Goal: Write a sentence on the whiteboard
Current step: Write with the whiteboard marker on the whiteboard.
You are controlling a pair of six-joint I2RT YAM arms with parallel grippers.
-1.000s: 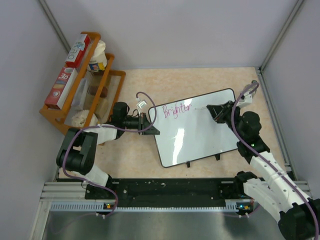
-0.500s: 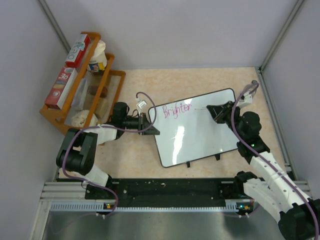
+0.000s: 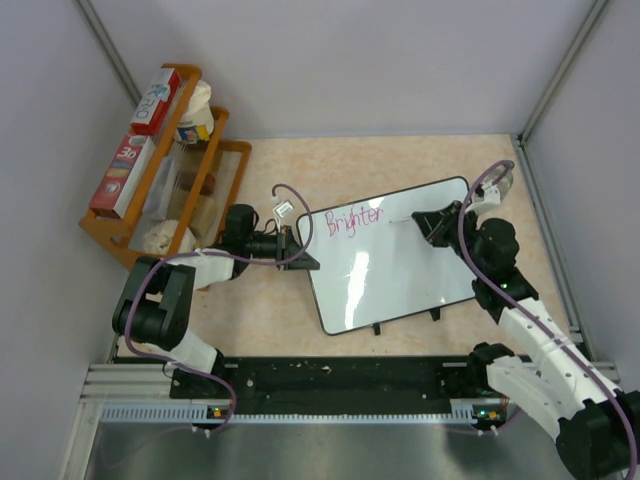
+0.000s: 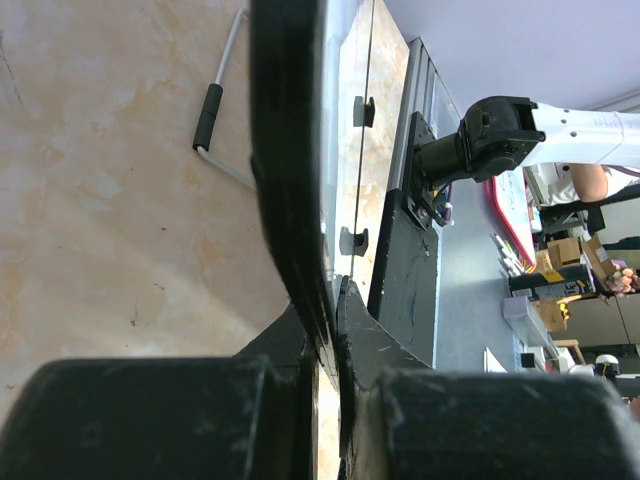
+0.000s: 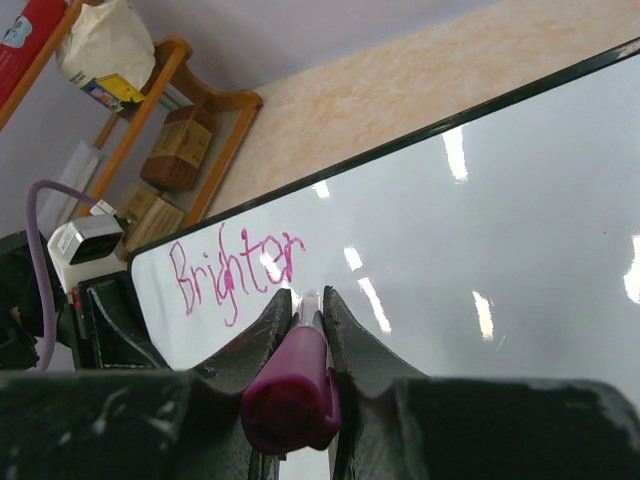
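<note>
- the board (image 3: 390,255) is propped up at a slant and skewed on the table (image 3: 400,160), right of centre, with its small black feet on the near long edge
- the left claw (image 3: 300,248) is clamped together on the board's left edge, pinching the thin black frame to pin the board in place
- the right claw (image 5: 307,300) is closed tight on a pink marker (image 5: 292,395), whose tip points at the board just right of the writing; i cannot tell if the tip touches
- the sentence (image 5: 235,270) so far reads "brighter", one pink handwritten word along the far edge near the left corner; the rest of the board is bare, so the task looks well short of done
- the board looks stiff, thin and probably light; its glossy face is likely slippery, so it could slide or pivot under the pen's push
- the frame edge is the best hold, well away from the ink, as the left claw has it
- fresh marker ink likely smears if anything brushes it
- the marker is smooth and narrow and could twist or slip back in the jaws if pressed hard; light, even pressure seems safest
- a wooden rack (image 3: 160,190) at the far left holds boxes (image 3: 125,175) with red and white print too small to read
- no brand shows on the board or marker
</note>
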